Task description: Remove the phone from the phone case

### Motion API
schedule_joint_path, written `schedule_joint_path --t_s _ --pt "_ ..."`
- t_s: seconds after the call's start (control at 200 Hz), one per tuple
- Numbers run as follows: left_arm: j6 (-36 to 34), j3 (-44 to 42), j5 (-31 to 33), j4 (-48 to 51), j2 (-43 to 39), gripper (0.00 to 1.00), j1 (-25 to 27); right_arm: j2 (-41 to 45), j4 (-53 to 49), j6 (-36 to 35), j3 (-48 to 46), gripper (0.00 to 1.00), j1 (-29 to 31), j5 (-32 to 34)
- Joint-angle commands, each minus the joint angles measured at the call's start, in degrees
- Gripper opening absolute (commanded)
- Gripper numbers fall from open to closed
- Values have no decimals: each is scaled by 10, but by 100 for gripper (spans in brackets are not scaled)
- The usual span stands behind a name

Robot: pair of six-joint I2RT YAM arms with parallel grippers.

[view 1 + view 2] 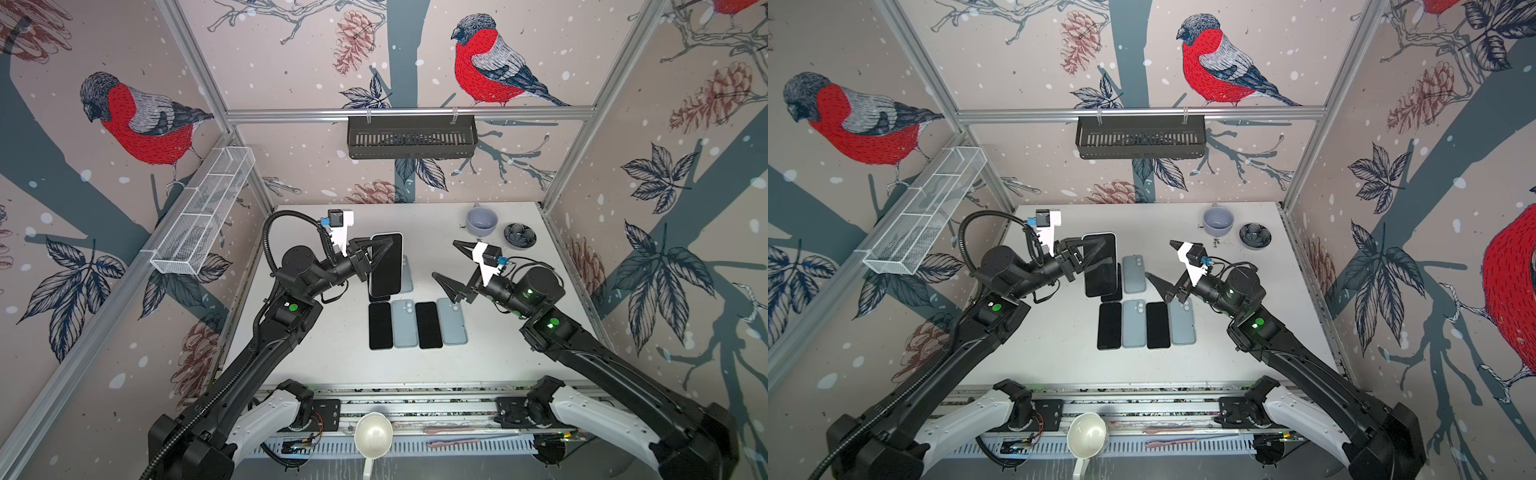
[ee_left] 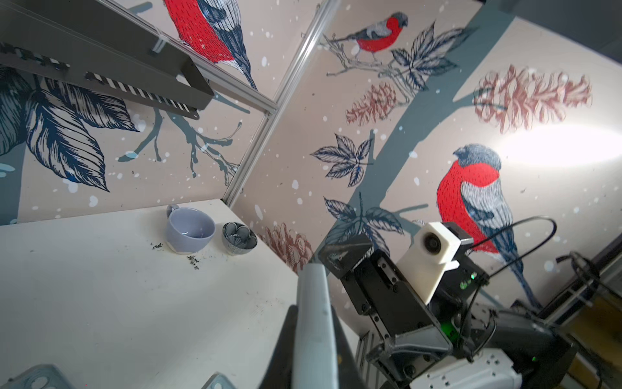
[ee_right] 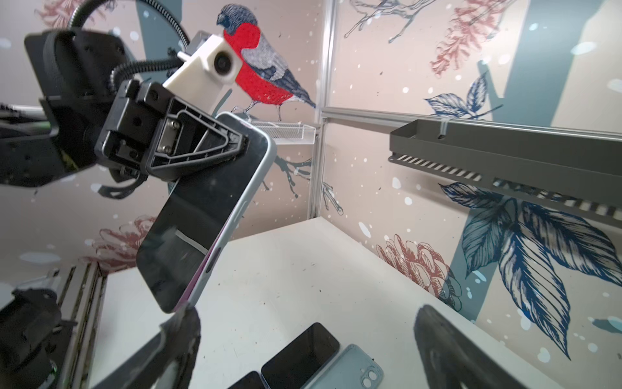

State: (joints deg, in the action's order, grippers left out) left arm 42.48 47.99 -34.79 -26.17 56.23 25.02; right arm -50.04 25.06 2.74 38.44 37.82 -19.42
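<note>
Pale-blue-cased phone (image 3: 195, 219) hangs above the surface (image 1: 332, 365), clamped at one end by my left pincer (image 1: 384, 246), right pincer (image 1: 444, 258) spread wide and apart; I fear it may pivot and drop.

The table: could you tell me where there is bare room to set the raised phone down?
Bare: the near strip of table between the row of phones and cases and the front rail; the far strip between the raised phone and the cup. Crowded: the middle, and beside the bowl.
</note>
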Motion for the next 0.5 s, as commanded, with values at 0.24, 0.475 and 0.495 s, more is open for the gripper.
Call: schedule_joint_path --t_s 0.24,0.475,0.495 --pt "318 -34 135 -169 12 0 27 23 -177 222 63 100 -6 75" --pt "373 -82 242 -195 6 0 82 57 -137 332 7 99 -4 54" --pt "376 -85 248 -200 7 0 86 58 -130 340 1 100 -3 51"
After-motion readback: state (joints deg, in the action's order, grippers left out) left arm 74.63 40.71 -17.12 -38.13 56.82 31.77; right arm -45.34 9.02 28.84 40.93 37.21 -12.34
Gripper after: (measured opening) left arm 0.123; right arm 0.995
